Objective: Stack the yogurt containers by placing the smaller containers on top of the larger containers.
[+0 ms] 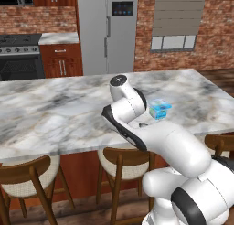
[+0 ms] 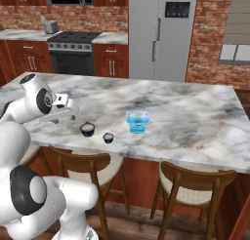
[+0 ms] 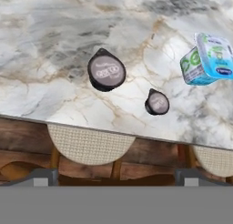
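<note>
Two dark cups, the wider [image 2: 87, 130] and the narrower [image 2: 108, 137], stand upright near the marble tabletop's [image 2: 195, 122] front edge, apart from each other, with the blue tub [image 2: 137, 122] upright just beyond. In the left base view the arm hides both cups but not the tub [image 1: 160, 109]. The hand [image 3: 113, 177] hangs above the cups, its fingers [image 3: 41, 176] spread wide and holding nothing; their tips show near the hand view's bottom.

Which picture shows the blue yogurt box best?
The hand view: the light blue box looks big there, with its printed lid and side clear. The right base view shows it small on the counter; in the left base view it is small too.
</note>
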